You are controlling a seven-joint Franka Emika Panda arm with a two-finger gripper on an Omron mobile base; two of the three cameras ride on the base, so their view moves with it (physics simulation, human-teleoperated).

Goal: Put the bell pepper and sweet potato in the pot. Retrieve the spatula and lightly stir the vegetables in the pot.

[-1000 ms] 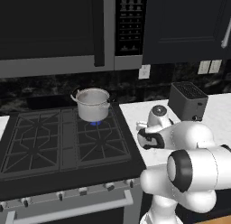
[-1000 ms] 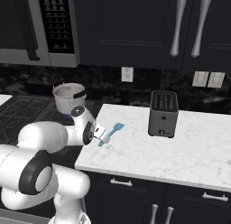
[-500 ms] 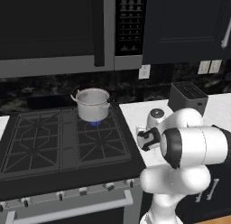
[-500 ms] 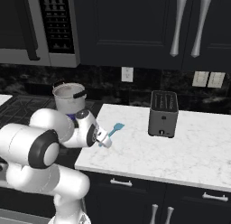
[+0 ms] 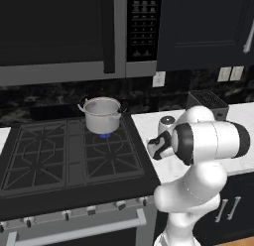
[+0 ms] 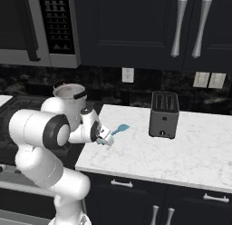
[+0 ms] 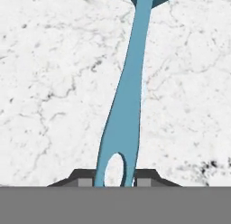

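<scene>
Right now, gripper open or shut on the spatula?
Shut on the spatula. In the hand view the gripper has both dark fingertips pressed against the looped handle end, which lies on the marble counter.

Smooth, matt teal plastic spatula [image 7: 128, 96] running up the hand view, flat colour, no shine. Beneath it, polished white marble-look counter [image 7: 49, 83] with fine grey veins. Upper left of the right base view: small brushed-steel cylindrical pot [image 6: 69, 90], softly gleaming. Right of centre, boxy black toaster [image 6: 163, 114], satin finish.
</scene>
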